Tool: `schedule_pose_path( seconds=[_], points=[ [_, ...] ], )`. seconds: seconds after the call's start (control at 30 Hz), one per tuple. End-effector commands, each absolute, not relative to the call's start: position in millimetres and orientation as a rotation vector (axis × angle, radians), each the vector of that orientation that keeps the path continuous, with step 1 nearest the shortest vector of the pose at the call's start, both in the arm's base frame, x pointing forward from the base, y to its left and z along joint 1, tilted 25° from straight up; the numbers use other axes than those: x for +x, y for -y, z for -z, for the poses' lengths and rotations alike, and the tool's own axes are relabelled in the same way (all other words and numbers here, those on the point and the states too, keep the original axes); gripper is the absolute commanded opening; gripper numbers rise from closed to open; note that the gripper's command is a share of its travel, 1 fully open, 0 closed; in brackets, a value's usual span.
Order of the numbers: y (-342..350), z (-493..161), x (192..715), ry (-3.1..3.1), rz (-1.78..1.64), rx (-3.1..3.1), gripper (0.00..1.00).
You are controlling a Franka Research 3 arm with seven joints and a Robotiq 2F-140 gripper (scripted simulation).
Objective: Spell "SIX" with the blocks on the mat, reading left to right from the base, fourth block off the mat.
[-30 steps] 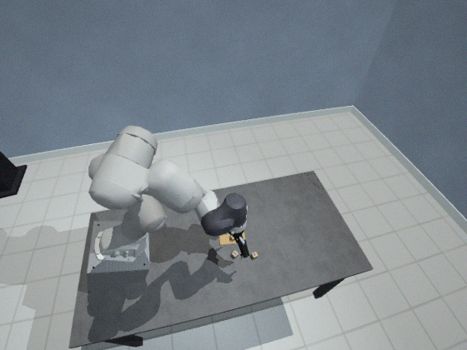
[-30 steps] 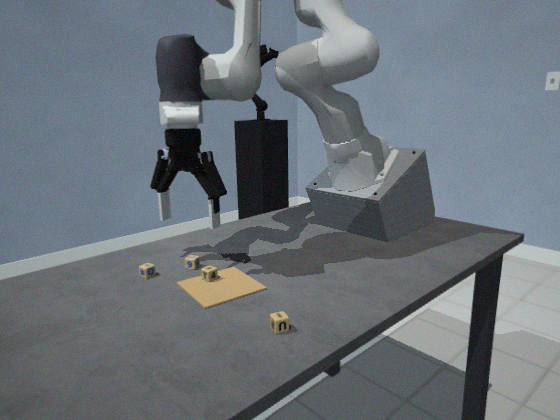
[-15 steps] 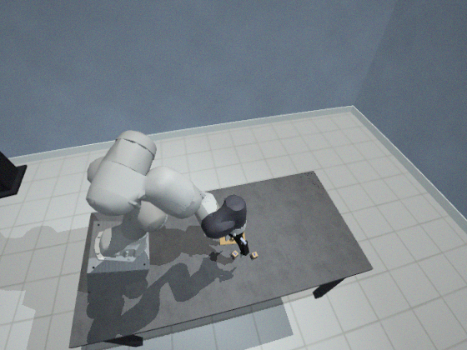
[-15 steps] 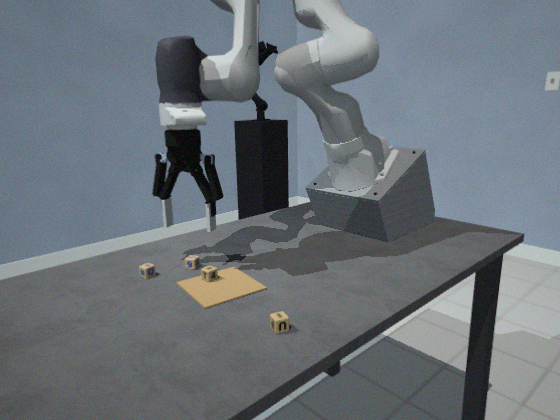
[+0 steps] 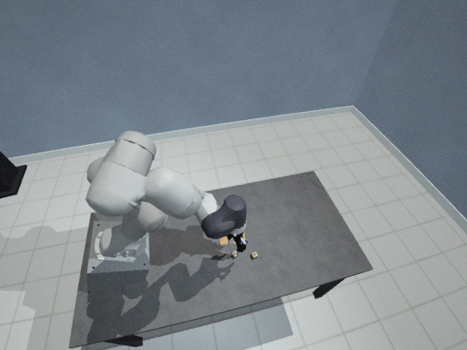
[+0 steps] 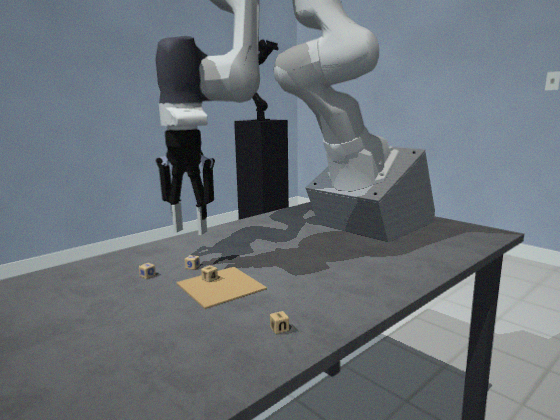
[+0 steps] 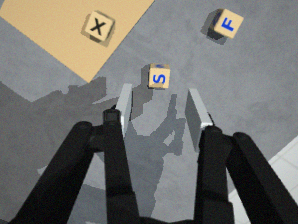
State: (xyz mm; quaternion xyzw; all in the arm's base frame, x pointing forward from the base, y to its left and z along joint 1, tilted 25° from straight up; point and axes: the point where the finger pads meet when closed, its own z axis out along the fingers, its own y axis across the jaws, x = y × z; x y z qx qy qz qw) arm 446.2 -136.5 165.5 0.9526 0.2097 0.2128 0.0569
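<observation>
With its fingers moderately parted and nothing between them, the hand [image 5: 241, 245] [image 6: 189, 233] [image 7: 159, 98] hangs above the worktop [image 5: 292, 221] [image 6: 110, 320] [image 7: 175, 40], presumably to fetch the S [image 6: 192, 262] [image 7: 159, 77], just off the mat [image 5: 223, 241] [image 6: 225, 292] [image 7: 55, 30]; the X [image 6: 209, 273] [image 7: 98, 26] lies on it.

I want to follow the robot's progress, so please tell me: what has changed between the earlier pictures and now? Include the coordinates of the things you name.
The gripper's [image 5: 241, 247] [image 6: 189, 233] [image 7: 159, 90] fingers have moved closer together, with nothing between them. Nothing was taken hold of or let go. The four blocks and the mat [image 6: 235, 292] [image 7: 55, 35] stayed in place.
</observation>
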Motion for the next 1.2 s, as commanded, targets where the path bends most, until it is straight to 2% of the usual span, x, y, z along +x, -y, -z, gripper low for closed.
schedule_pose_path(
  seconds=[0.0,1.17],
  points=[
    [137.5,-165.9,446.3,-0.652,-0.643,2.882,0.37],
    [137.8,-155.8,451.1,-0.652,-0.643,2.882,0.37]
  ],
)
